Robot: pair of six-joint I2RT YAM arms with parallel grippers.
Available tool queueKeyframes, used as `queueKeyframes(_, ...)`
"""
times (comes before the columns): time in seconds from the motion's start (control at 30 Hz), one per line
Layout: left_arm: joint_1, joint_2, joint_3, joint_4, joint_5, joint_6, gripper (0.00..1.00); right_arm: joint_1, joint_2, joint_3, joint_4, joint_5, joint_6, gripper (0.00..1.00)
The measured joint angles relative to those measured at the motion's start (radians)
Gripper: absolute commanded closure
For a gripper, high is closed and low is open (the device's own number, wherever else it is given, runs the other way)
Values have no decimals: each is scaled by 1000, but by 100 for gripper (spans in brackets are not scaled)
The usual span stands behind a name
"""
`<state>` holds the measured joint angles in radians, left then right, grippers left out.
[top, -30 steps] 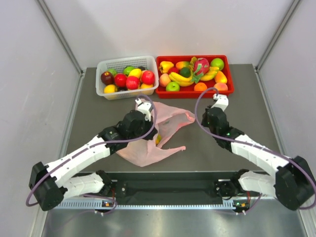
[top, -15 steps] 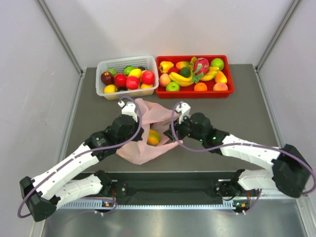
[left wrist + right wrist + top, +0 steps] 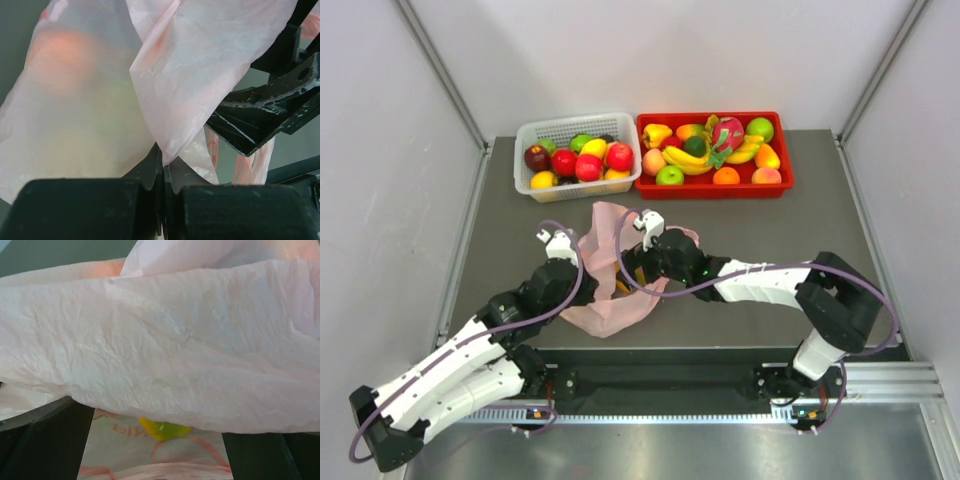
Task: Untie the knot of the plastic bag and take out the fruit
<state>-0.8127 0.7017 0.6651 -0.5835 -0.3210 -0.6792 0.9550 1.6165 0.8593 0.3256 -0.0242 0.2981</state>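
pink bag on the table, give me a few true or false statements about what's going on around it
The left gripper pinches the pink plastic bag. True.
The right gripper is shut tight. False: it is wide open, up against the bag.
The white basket stands left of the red tray. True.
The bag lies inside the red tray. False: it lies on the table, nearer the arms.

The crinkled pink plastic bag (image 3: pixel 165 345) draped across almost the whole frame. Under its lower edge showed a small yellow-green lump, probably fruit (image 3: pixel 162 430), lying between the widely parted dark fingers (image 3: pixel 47 445) of the right gripper (image 3: pixel 159 455).
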Motion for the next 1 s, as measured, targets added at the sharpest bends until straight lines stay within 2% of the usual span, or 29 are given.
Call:
queueKeyframes(0.27,0,-57,-114,5,56,-57,100,52,47,72,-90,100,50,0)
queueKeyframes(0.67,0,-56,-118,62,98,-71,100,138,135,96,-315,253,179,0)
queueKeyframes(0.73,0,-53,-118,67,100,-71,100,138,135,97,-316,271,190,9)
queueKeyframes(0.87,0,-37,-118,79,104,-69,100,135,135,97,-315,307,201,51)
queueKeyframes(0.9,0,-35,-119,80,105,-69,100,134,135,97,-315,314,198,70)
queueKeyframes(1.0,0,-36,-119,84,106,-65,100,120,126,96,-311,325,198,92)
